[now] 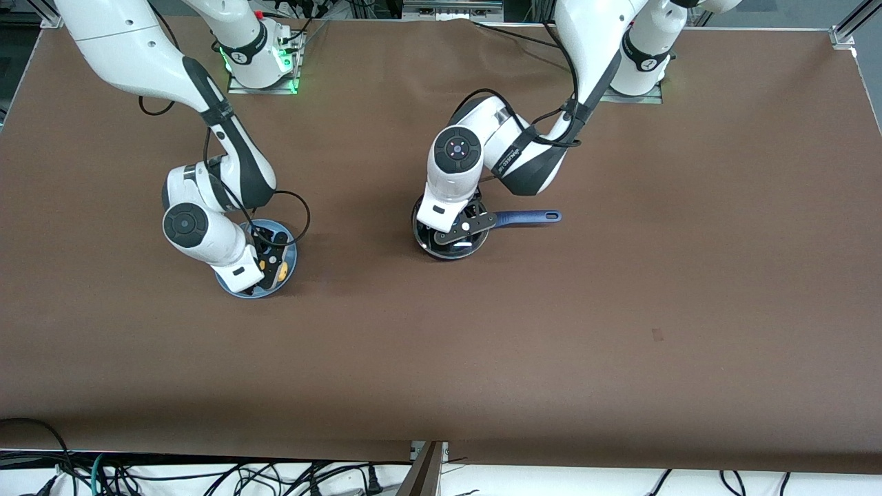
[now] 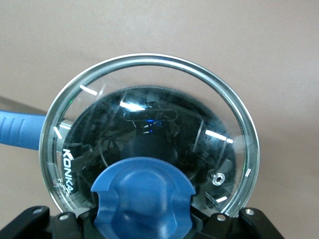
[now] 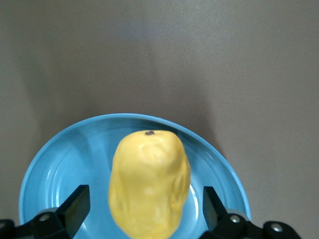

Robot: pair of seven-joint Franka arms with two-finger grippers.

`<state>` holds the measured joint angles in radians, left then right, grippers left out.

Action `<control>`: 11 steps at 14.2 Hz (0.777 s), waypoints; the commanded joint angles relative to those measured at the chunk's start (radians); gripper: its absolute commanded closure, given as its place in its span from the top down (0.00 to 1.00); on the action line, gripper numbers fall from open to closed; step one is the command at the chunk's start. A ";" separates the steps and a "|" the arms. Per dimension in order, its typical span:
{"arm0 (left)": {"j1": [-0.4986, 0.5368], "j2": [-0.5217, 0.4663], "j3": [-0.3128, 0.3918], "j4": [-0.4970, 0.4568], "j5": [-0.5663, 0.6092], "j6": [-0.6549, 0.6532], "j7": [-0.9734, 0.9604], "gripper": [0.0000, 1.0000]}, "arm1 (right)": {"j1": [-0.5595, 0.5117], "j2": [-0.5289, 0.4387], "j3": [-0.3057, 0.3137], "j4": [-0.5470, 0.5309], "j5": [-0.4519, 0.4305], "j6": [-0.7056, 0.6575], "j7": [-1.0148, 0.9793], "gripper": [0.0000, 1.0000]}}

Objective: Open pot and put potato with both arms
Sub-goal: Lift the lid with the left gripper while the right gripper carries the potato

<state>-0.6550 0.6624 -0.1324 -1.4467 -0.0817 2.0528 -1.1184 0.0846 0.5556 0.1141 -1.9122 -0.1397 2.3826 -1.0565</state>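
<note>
Fingers of the right gripper (image 3: 144, 209) stand apart on either side of the lumpy yellow potato (image 3: 149, 181), which lies on the flat light-blue plate (image 1: 289, 265) toward the right arm's end of the brown table (image 1: 620, 310). Farther from the front camera, the left gripper (image 1: 460, 234) is at the blue knob (image 2: 143, 196) of the glass lid (image 2: 149, 132) on the black blue-handled pot (image 1: 530, 218); it grips the knob

Two arms at work on a brown table (image 1: 620, 310)
Left gripper (image 1: 460, 235) over the pot (image 1: 448, 249); right gripper (image 1: 270, 265) over the potato (image 1: 282, 275) on a plate (image 1: 289, 258).
</note>
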 commanded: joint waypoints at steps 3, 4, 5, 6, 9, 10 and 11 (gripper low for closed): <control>0.108 -0.079 -0.001 0.000 0.008 -0.088 0.138 0.00 | -0.003 -0.005 0.004 -0.016 -0.014 0.023 -0.005 0.73; 0.147 -0.096 -0.001 0.002 0.010 -0.114 0.191 0.00 | -0.003 -0.006 0.004 -0.013 -0.014 0.018 0.007 0.46; 0.188 -0.113 -0.001 0.000 0.011 -0.140 0.262 0.00 | -0.003 -0.011 0.004 -0.010 -0.012 0.014 0.012 0.29; 0.227 -0.128 -0.001 -0.003 0.016 -0.167 0.350 0.00 | -0.003 -0.014 0.004 -0.004 -0.009 0.013 0.015 0.19; 0.358 -0.181 0.001 -0.021 0.019 -0.230 0.566 0.00 | -0.003 -0.054 0.016 0.005 -0.006 -0.009 0.068 0.15; 0.406 -0.202 -0.001 -0.041 0.022 -0.233 0.641 0.00 | -0.003 -0.071 0.036 0.021 -0.006 -0.055 0.107 0.15; 0.447 -0.230 0.000 -0.073 0.025 -0.235 0.749 0.00 | -0.003 -0.081 0.060 0.063 -0.006 -0.138 0.159 0.15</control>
<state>-0.2775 0.5082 -0.1177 -1.4450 -0.0771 1.8277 -0.5243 0.0840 0.5255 0.1304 -1.8841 -0.1400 2.3573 -0.9843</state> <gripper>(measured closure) 0.678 0.379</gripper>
